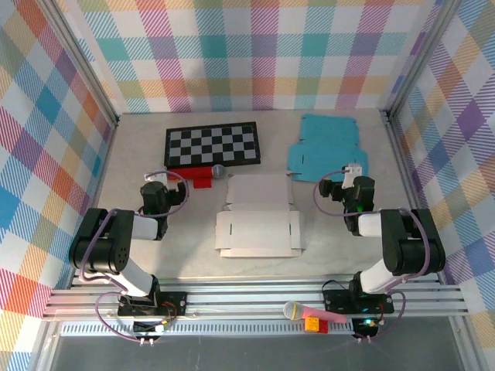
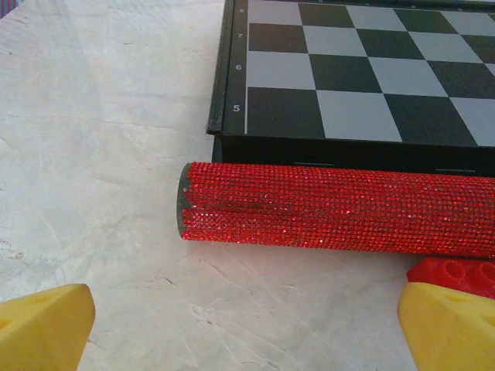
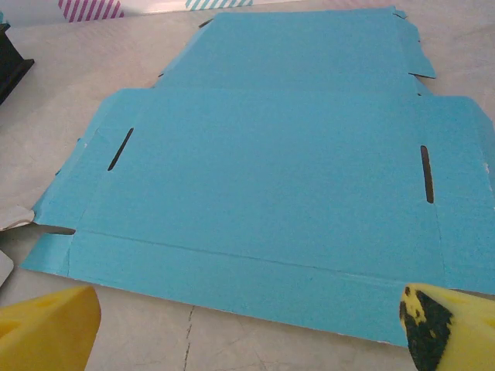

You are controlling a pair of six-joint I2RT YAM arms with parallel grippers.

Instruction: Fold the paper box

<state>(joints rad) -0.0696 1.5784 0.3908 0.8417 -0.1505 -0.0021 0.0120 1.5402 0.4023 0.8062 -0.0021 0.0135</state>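
Note:
A white paper box (image 1: 259, 220) lies unfolded and flat in the middle of the table, between my two arms. A second flat blank, blue (image 1: 325, 147), lies at the back right; in the right wrist view this blue sheet (image 3: 271, 170) spreads out just ahead of my right gripper (image 3: 251, 328), whose yellow fingertips (image 3: 46, 325) stand wide apart, open over bare table. My left gripper (image 2: 247, 328) is open too, nothing between its yellow fingers (image 2: 42, 325). From above, the left gripper (image 1: 155, 182) is left of the white box and the right gripper (image 1: 354, 174) is right of it.
A chessboard (image 1: 213, 144) sits at the back left. Against its near edge lies a red glitter microphone (image 2: 340, 216) with a red brick (image 2: 452, 272) beside it. A pink microphone (image 1: 309, 312) and a small brick (image 1: 315, 325) rest on the front rail. Plaid walls enclose the table.

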